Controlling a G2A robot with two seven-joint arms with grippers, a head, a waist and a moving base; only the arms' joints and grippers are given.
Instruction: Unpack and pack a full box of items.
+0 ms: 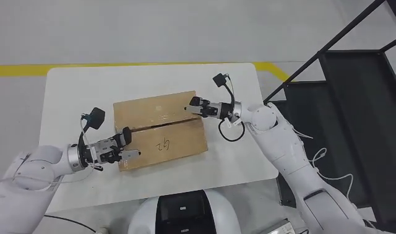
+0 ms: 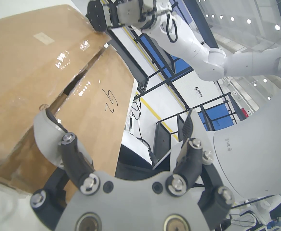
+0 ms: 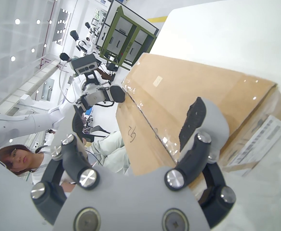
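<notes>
White smooth rounded table (image 1: 74, 91). Flat brown cardboard box (image 1: 161, 132) mid-table, flaps down, glossy tape (image 2: 83, 45) along seam. Left gripper (image 1: 129, 144) at box's 8 o'clock end, fingers spread, empty. Right gripper (image 1: 193, 106) at 2 o'clock, likewise spread.

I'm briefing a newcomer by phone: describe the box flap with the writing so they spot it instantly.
On the white table lies one cardboard box. Its top flap nearer the robot bears a handwritten black mark; the far flap has none.

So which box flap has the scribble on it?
The near flap, lower in the top view; the far flap carries only a small pale sticker.
</notes>
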